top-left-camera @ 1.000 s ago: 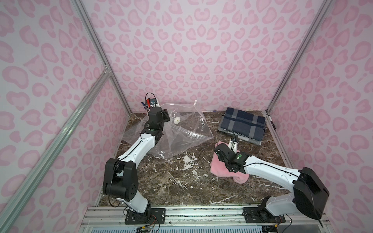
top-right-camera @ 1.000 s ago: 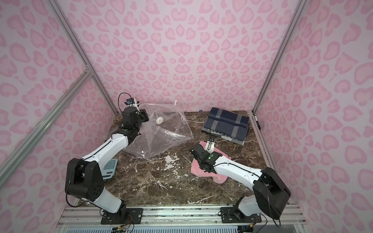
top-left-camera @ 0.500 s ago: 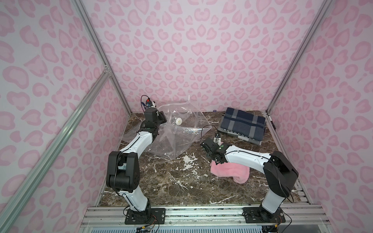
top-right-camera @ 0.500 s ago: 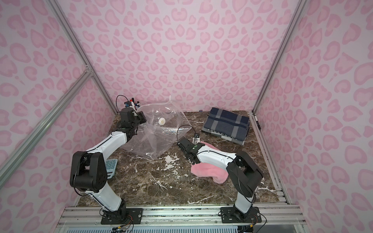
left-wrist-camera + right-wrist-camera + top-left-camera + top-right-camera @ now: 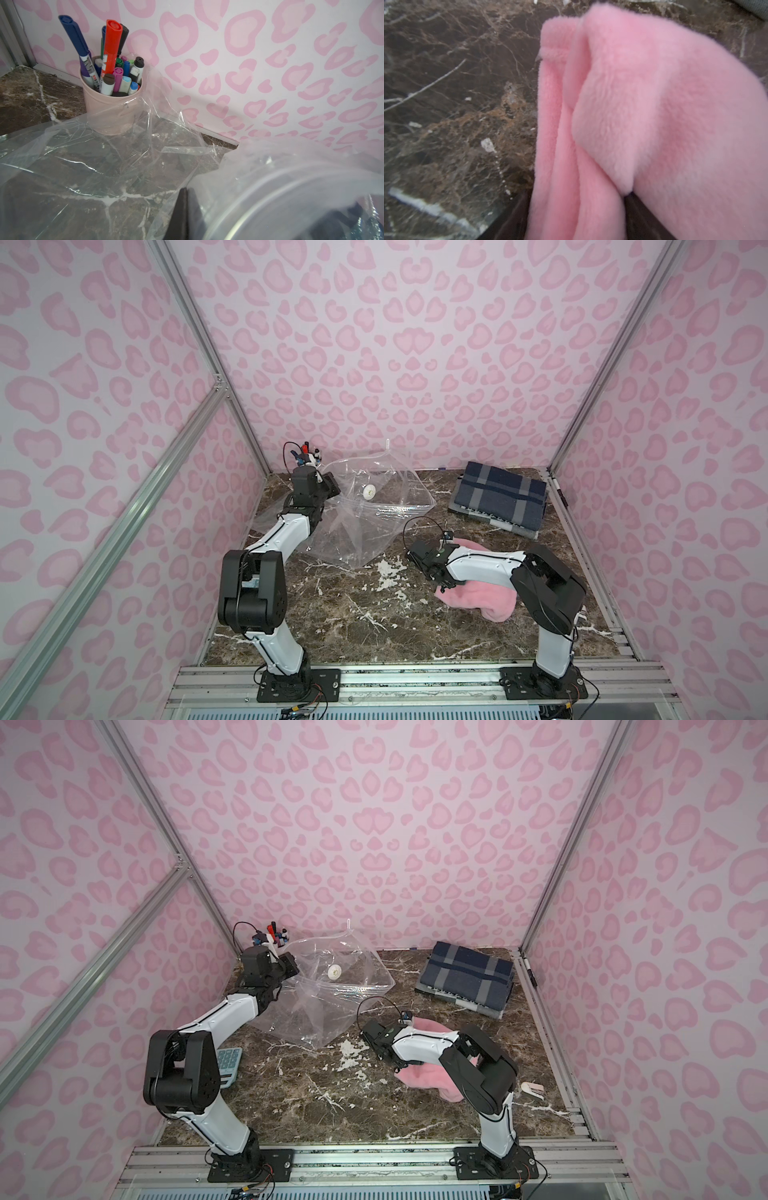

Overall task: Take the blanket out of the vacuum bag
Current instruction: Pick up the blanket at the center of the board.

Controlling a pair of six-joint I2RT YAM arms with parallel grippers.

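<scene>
Left gripper [image 5: 331, 488] is clamped on the clear crinkly vacuum bag [image 5: 365, 526]; can't tell if right gripper [image 5: 440, 576] grips the fluffy pink blanket [image 5: 478, 597]. Tugging could topple the pink marker cup [image 5: 97, 101] in the surface's far-left corner.

We see the vacuum bag [image 5: 365, 531] lying on the tabletop [image 5: 353, 635] between the left end effector [image 5: 330, 488] and the right end effector [image 5: 424, 562], its edge touching the left one, and the marker cup [image 5: 108, 108] just behind that. The blanket [image 5: 478, 599] lies on the tabletop beside the right end effector, under its arm; the folded throw [image 5: 498, 497] sits well behind it.
</scene>
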